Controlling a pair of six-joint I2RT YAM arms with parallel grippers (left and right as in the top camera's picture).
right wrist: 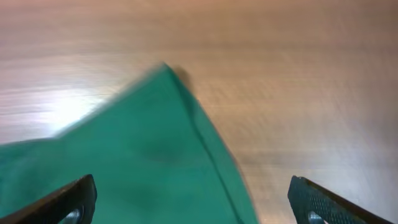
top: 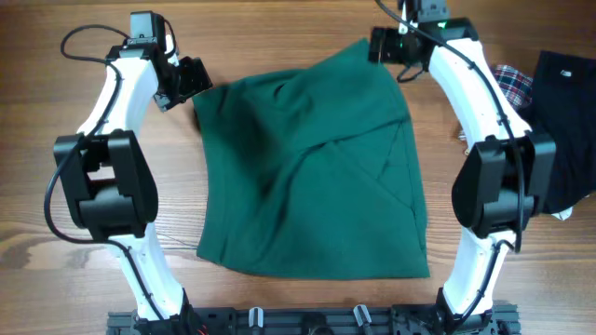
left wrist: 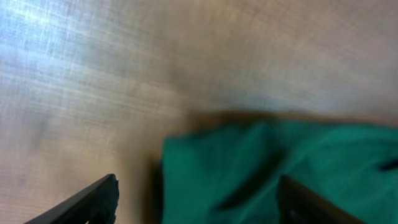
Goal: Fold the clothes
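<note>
The clothes are one plain dark teal-green garment with no print, lying flat in the middle of the bench; it is folded into a rough four-sided shape, with a layer doubled over its right part and diagonal creases crossing it; its long axis runs from the near edge toward the far edge, leaning right, and its sharpest corner points at the far edge; the fabric looks soft and matte, the bench top is pale grained wood; the left gripper is at the garment's far left corner, fingers spread, pinching nothing; the right gripper hangs over the far right corner, fingers likewise spread wide; a plaid cloth and a black garment lie at the right edge.
</note>
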